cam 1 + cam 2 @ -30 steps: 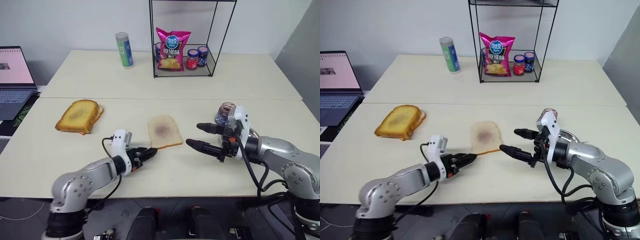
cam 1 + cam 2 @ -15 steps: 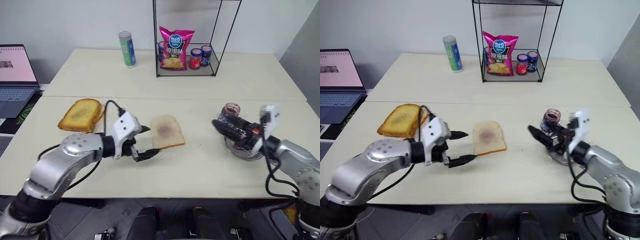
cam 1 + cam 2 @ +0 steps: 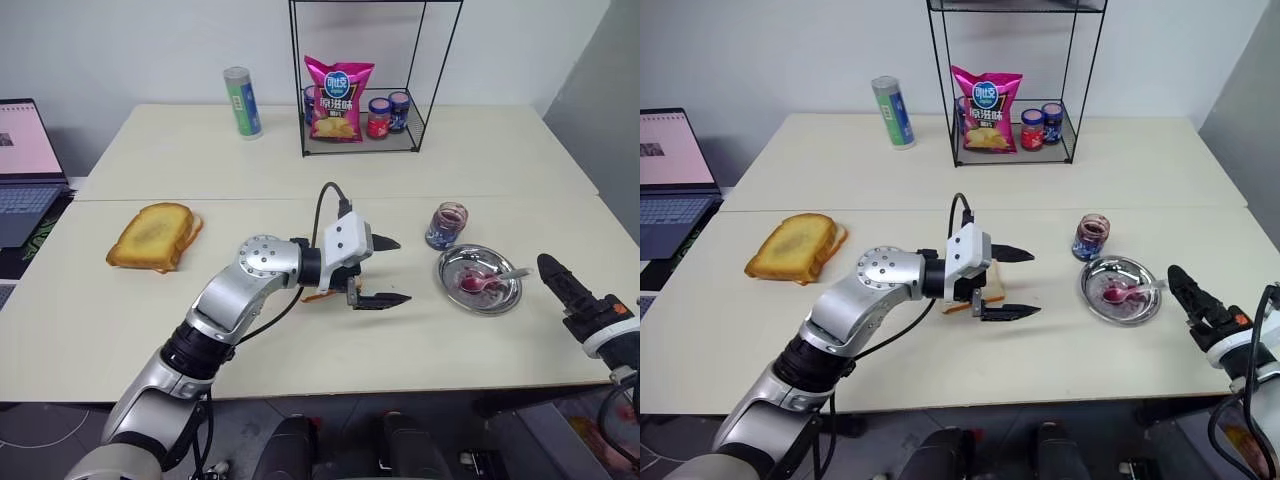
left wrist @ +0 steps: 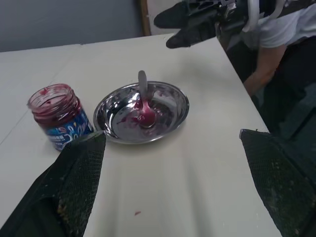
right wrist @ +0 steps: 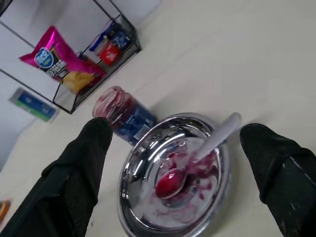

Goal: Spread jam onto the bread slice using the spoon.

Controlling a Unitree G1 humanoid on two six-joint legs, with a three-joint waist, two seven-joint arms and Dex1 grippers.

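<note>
Right wrist view is showing the small silver metal spoon (image 5: 197, 160) lying untouched in the round steel dish (image 5: 148, 217), its bowl sitting in glossy red-purple jam (image 5: 170, 183); spreading is looking unfinished, a pick-up still to come; the pale square bread slice (image 3: 990, 291) is lying mostly hidden behind the left gripper (image 3: 1005, 283), which is hanging spread wide and empty; the right gripper (image 5: 177, 148) is hovering released beside the dish; the opened jam jar (image 5: 121, 112) is standing just beside it.

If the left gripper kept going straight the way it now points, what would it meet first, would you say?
Most likely the right gripper: the left gripper points almost level across the table towards it. Depth is unclear; but it would pass well above the steel dish.
</note>
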